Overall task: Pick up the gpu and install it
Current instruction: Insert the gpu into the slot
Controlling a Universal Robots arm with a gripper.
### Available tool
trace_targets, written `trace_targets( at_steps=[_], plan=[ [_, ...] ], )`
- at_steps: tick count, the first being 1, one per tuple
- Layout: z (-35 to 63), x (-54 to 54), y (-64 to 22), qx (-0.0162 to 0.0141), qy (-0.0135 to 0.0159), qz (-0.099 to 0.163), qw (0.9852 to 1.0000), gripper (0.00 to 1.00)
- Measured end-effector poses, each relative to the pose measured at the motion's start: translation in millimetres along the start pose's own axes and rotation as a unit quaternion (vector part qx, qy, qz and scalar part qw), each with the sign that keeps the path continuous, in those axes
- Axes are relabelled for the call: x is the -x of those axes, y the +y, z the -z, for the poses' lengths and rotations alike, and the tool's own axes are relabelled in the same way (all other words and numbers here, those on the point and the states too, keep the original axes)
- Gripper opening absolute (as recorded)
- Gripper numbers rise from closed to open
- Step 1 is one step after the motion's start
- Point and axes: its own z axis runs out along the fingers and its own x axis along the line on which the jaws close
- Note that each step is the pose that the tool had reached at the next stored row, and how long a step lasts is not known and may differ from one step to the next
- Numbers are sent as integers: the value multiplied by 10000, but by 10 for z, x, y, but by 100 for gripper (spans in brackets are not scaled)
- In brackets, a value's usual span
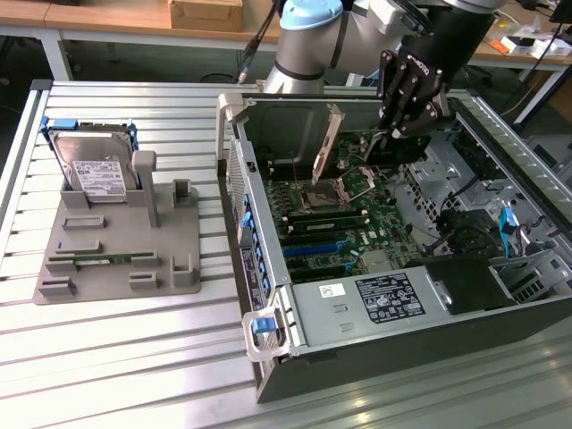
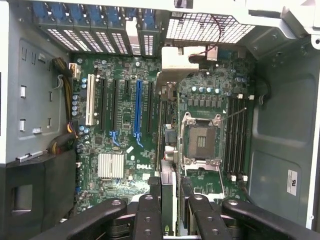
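Grips the gpu (image 2: 168, 142) in the hand (image 2: 170, 184), fingers (image 2: 149, 207) closed at a medium spread on the two faces of the card. Holds the card on edge inside the open computer case (image 1: 268, 295), over the motherboard (image 1: 344, 228), with the silver end bracket (image 1: 327, 143) toward the case wall that carries the blue slot latches (image 2: 107, 20). Carries the card, as seen from the wrist, between the long blue slot (image 2: 137, 110) and the CPU socket (image 2: 200, 141), parallel to both. Cannot tell whether the lower edge touches a slot. In the exterior view, places the bracket at 12 o'clock of the CPU socket and the hand at 1 o'clock of it, with the power supply (image 1: 375, 299) at 5 o'clock. Note the hard drive (image 1: 94, 165), upright in the grey fixture (image 1: 116, 246) on the slatted counter (image 1: 134, 357), at 9 o'clock of the case and well apart from the hand.
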Motion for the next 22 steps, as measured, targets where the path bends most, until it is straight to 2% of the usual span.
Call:
trace_targets(
  at_steps=[22],
  plan=[
    [-170,-4,-6,1,1,46,10000,26]
  ],
)
